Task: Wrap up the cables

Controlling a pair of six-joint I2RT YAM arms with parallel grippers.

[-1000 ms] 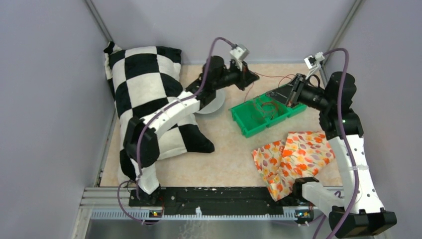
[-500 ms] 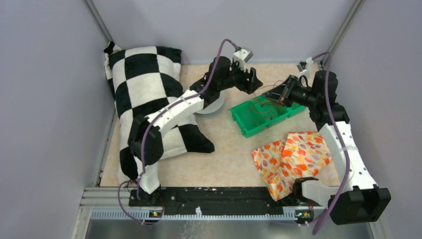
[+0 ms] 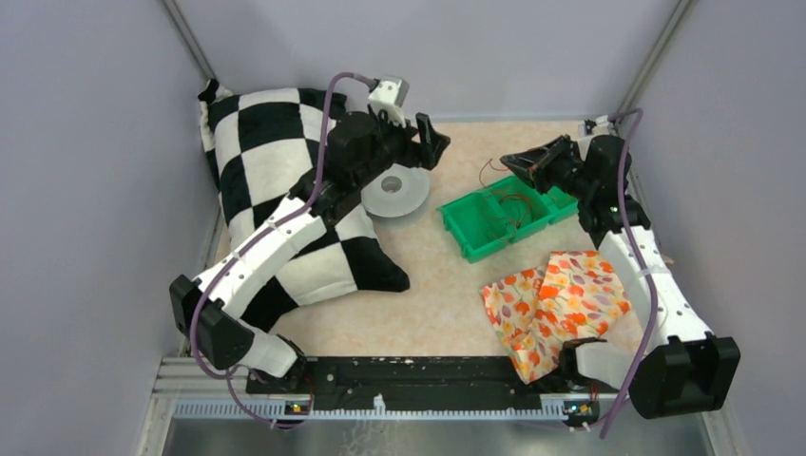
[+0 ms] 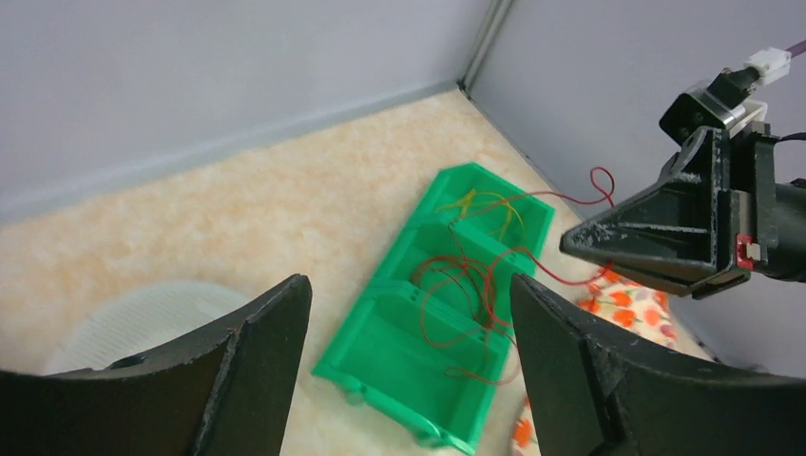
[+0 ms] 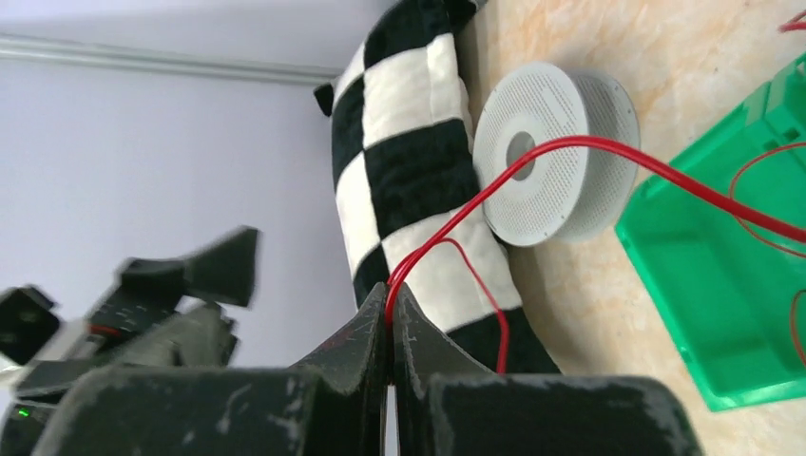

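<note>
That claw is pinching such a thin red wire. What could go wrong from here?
The right claw pinches the red wire only at its very tips, so it may slip free. The wire runs back into tangled loops in the green tray; pulling could knot them or drag the tray. The left claw is open, holding nothing, so nothing guides the slack.

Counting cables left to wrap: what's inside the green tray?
Loose red cables and yellowish cables lie in the green tray; one red runs out to the shut right gripper. Nothing covers them.
</note>
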